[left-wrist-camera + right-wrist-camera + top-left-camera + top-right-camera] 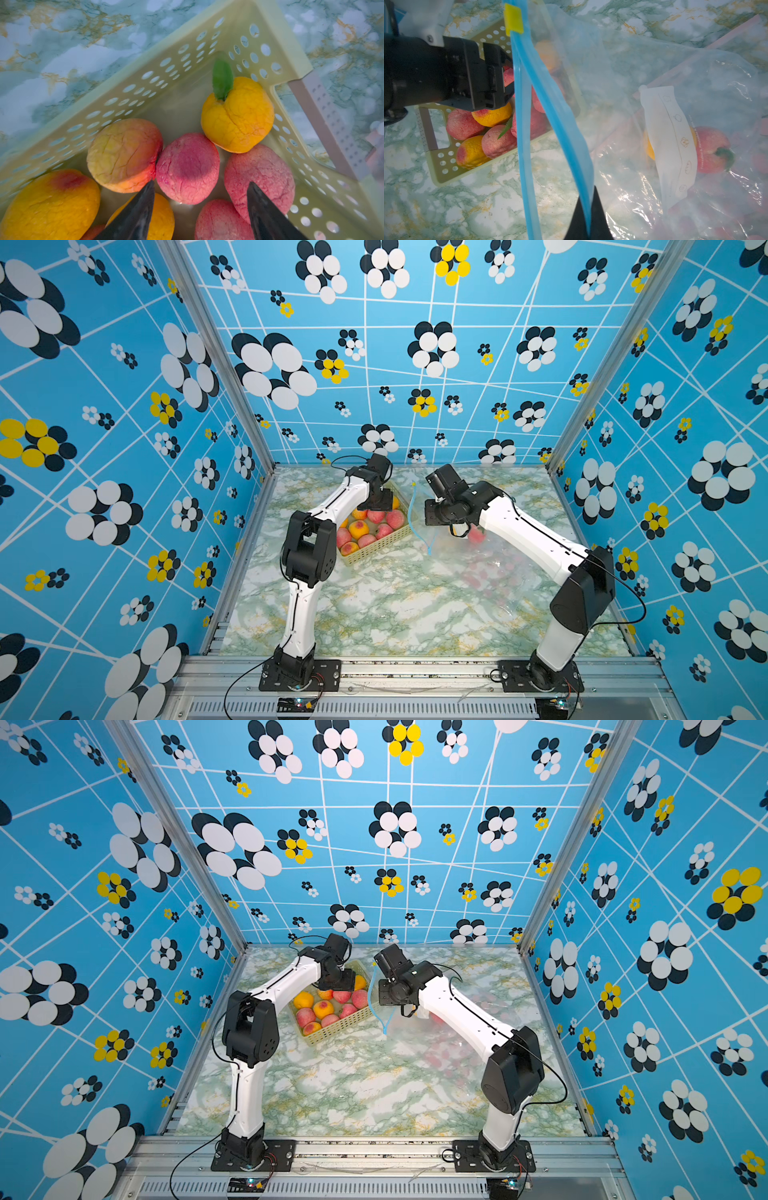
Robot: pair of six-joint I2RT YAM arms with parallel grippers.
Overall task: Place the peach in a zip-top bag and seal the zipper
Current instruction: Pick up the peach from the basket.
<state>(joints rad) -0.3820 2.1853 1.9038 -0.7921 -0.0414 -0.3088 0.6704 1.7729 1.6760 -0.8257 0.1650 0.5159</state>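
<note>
A pale yellow perforated basket (376, 548) (145, 83) holds several peaches, pink and orange. My left gripper (201, 182) hangs open just above them. Its fingertips straddle a pink peach (188, 168) without closing on it. The clear zip-top bag (654, 72) (478, 568) lies to the right of the basket with its mouth held up. My right gripper (588, 195) is shut on one blue zipper strip (542, 93). The other strip hangs apart from it. A yellow slider (513, 19) sits at the zipper's far end. Two peaches, one yellow-orange and one red-pink, lie inside the bag.
The marble-patterned table (395, 614) is walled on three sides by blue flowered panels. A white label (668, 141) shows on the bag. In both top views the two arms meet at the back of the table, with the basket close beside the bag's mouth.
</note>
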